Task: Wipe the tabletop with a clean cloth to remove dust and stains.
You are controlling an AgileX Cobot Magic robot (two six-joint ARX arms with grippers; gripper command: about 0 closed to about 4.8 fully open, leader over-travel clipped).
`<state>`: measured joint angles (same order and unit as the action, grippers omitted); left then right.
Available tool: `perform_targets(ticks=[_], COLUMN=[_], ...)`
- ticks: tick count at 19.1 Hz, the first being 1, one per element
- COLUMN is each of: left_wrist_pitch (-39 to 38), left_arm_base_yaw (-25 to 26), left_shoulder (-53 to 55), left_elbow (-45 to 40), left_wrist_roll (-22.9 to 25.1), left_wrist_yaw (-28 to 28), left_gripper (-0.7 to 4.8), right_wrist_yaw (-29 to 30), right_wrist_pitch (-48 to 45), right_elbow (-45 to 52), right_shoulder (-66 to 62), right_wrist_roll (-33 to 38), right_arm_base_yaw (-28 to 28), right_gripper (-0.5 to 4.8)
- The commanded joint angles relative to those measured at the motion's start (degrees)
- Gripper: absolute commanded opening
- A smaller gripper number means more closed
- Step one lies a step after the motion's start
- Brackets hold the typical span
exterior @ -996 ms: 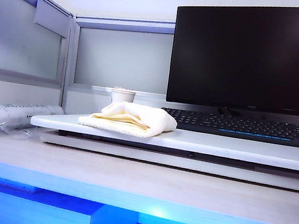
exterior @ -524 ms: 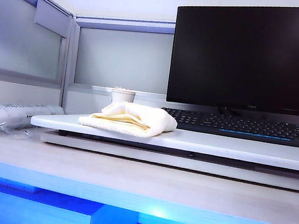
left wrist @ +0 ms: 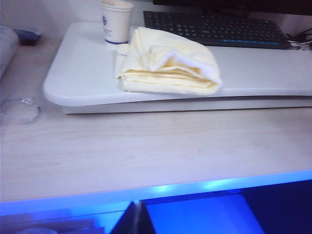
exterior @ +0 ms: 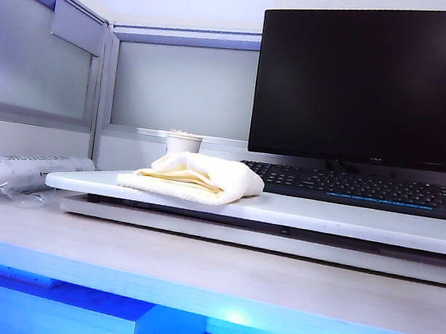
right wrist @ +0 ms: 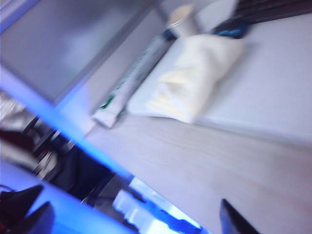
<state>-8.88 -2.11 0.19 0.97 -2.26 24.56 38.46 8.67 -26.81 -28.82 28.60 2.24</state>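
Observation:
The cream cloth [exterior: 197, 176] lies bunched on the left part of the white tabletop [exterior: 348, 220], with no gripper in the exterior view. In the left wrist view the cloth [left wrist: 168, 63] rests on the tabletop [left wrist: 78, 73], far beyond my left gripper [left wrist: 137, 220], which is shut with nothing in it, over the blue-lit area short of the desk's front edge. The right wrist view is blurred and tilted. There my right gripper [right wrist: 131, 217] stands open and empty, well short of the cloth [right wrist: 195, 78] on the tabletop [right wrist: 273, 83].
A white paper cup [exterior: 183, 141] stands just behind the cloth. A black keyboard [exterior: 353, 188] and monitor [exterior: 376, 81] occupy the tabletop's right. A white-and-green roll [exterior: 6, 170] lies at the left on the wood-grain desk [exterior: 192, 267]. Partition walls close the back and left.

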Motion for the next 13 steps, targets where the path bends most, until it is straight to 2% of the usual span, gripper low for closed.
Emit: perform_targets(ticks=[1,4,6,10,12,13], left_wrist_pitch=[-1.3,-1.3,-1.3,-1.3,-1.3,-1.3], left_arm_base_yaw=[0.0,0.0,0.0,0.0,0.0,0.0], left_shoulder=[0.0,0.0,0.0,0.0,0.0,0.0], left_elbow=[0.1,0.1,0.1,0.1,0.1,0.1], left_wrist_roll=[-0.1,0.0,0.1,0.1,0.1,0.1], left_wrist_yaw=[2.8,2.7,2.7,2.7,2.7,2.7], left_gripper=[-0.06,-0.06,-0.06,-0.06,-0.06,-0.06], right_wrist_yaw=[-2.6,-6.7,-6.9,-6.6,-6.6,-7.7], right_wrist_pitch=[-7.8,-13.0,-13.7,-13.7,-13.7,-13.6], right_elbow=[-5.8,-12.5,-17.2,-28.0,-31.7,-41.4], right_shoulder=[-11.1,-25.1,-34.3,-51.4,-56.1,-67.5], right_wrist_roll=[-0.9,-2.4,-3.6,-3.5,-3.5,-3.1], right_arm_base_yaw=[5.0,10.8,12.9,14.0,14.0,14.2], right_gripper=[4.47,4.56,4.65,4.79,4.79,4.79])
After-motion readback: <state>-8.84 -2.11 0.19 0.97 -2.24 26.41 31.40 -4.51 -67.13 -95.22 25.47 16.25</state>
